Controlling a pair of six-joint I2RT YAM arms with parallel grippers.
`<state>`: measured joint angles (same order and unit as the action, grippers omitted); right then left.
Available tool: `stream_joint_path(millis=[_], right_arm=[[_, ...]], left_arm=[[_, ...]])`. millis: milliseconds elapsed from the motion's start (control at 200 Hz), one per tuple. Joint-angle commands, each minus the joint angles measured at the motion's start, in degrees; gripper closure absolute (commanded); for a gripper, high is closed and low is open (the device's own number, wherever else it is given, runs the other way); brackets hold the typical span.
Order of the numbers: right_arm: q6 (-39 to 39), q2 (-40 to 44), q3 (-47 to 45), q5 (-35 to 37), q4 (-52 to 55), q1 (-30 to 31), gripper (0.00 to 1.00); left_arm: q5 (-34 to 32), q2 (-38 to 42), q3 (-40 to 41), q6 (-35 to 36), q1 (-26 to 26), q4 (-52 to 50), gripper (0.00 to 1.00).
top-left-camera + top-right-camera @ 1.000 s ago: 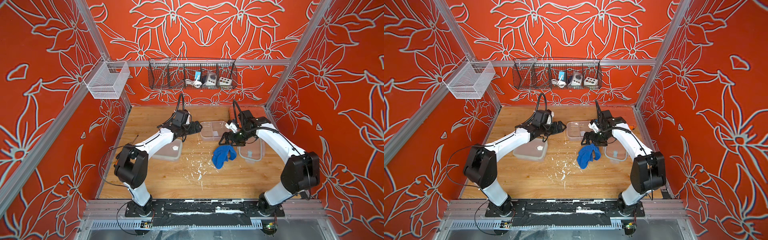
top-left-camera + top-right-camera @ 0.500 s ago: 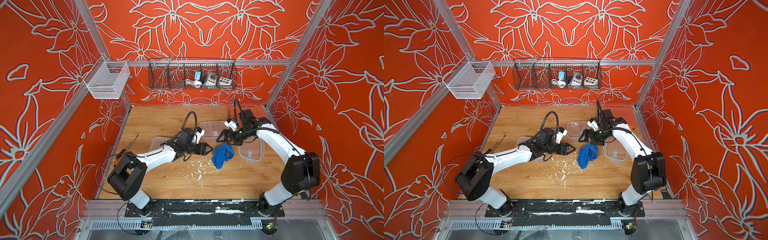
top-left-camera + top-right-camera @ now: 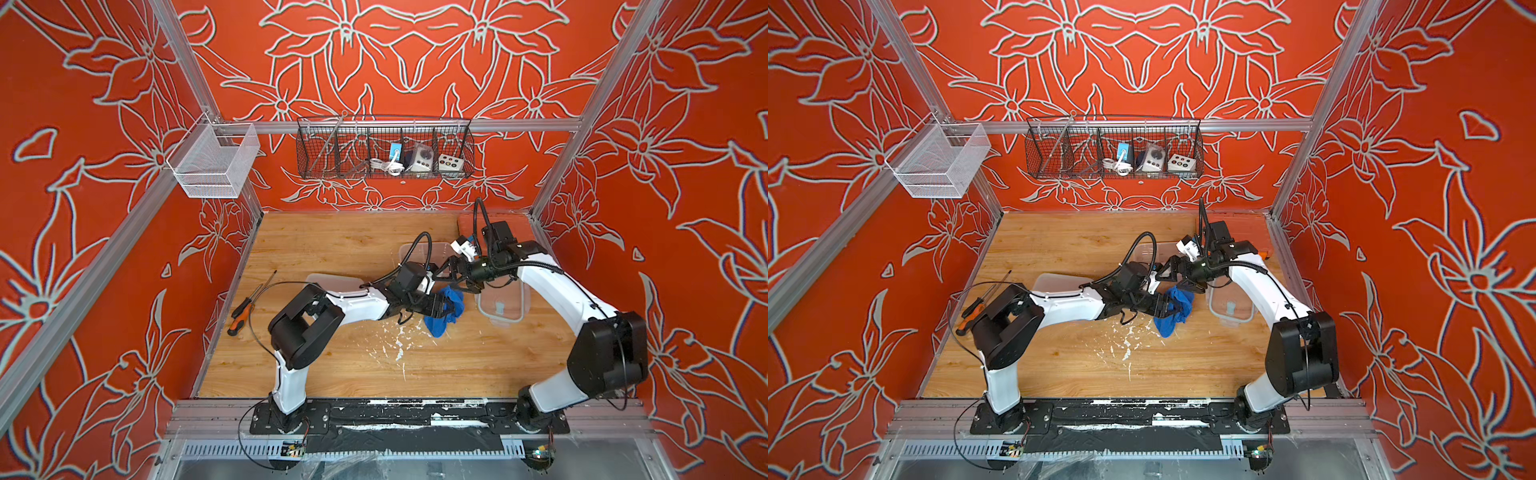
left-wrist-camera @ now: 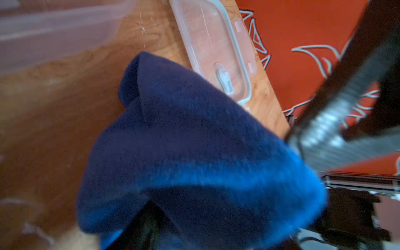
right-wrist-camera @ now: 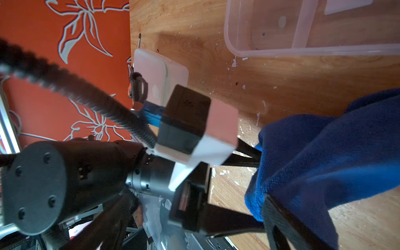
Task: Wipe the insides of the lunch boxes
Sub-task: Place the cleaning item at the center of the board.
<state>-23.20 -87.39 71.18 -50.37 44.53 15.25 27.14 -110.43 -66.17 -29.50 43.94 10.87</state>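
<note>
- the cloth [image 3: 452,306] hangs mid-tabletop [image 3: 332,365] between the two claws. the left claw [image 3: 438,307] meets it from 9 o'clock, jaws half apart with a fold between them; i cannot tell whether they pinch it yet.
- the right claw [image 3: 454,277], at 12 o'clock of the cloth, stands wide and grips nothing. in the right wrist view one of its fingers [image 5: 279,214] shows in front of the cloth.
- if the left claw has only a thin edge, the cloth may slide off and drop once the right arm backs away, since nothing else carries it.
- the cloth could snag on that finger and get tugged out of the left claw as the arms part.
- the wrists are crowded, and the left arm's cable [image 5: 91,104] arches just beside the right claw; a careless retreat could hook it.
- white scraps [image 3: 399,345] litter the tabletop at 7 o'clock of the cloth. a low-hanging tail could sweep them up and carry them into a box.
- the divided box [image 3: 411,251] sits at 11 o'clock of the cloth, and the plain box [image 3: 332,281] at 9 o'clock, partly under the left arm.
- both boxes lie loose, so a hard wipe or a swinging elbow may shove them, perhaps into the lid [image 3: 503,305] at 3 o'clock.
</note>
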Motion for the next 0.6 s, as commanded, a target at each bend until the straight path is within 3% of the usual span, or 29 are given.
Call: stream_joint_path(millis=[0,110,320,405,460,535,560,595], right_arm=[[-1.45,2.63,-1.21,-1.44,-0.87,-0.60,0.04],[-1.41,4.56,-0.59,-0.49,0.26,-1.87,0.04],[-2.42,6.73,2.92,-1.59,1.60,-5.21,0.04],[-2.00,7.08,4.07,-1.85,2.77,-5.49,0.04],[-1.39,7.27,4.08,-1.41,3.25,-5.44,0.04],[-0.99,7.56,3.39,-0.30,2.90,-5.43,0.05],[-0.97,7.72,3.20,0.03,2.49,-5.47,0.05],[-0.97,8.12,2.97,0.21,1.66,-5.48,0.06]], left_arm=[[-2.85,-2.58,-2.22,-0.96,0.18,-3.13,0.66],[-4.17,-3.16,-2.16,-0.74,0.18,-4.90,0.85],[-6.46,-3.88,-4.02,0.80,0.09,-9.73,1.00],[-6.52,-4.08,-4.53,0.98,0.09,-10.51,1.00],[-6.81,-3.33,-4.62,0.85,0.09,-10.82,0.76],[-7.53,-0.97,-4.58,0.77,0.09,-10.87,0.27],[-7.88,0.17,-4.58,0.63,0.09,-10.87,0.17],[-8.80,1.85,-4.58,0.27,0.09,-11.04,0.12]])
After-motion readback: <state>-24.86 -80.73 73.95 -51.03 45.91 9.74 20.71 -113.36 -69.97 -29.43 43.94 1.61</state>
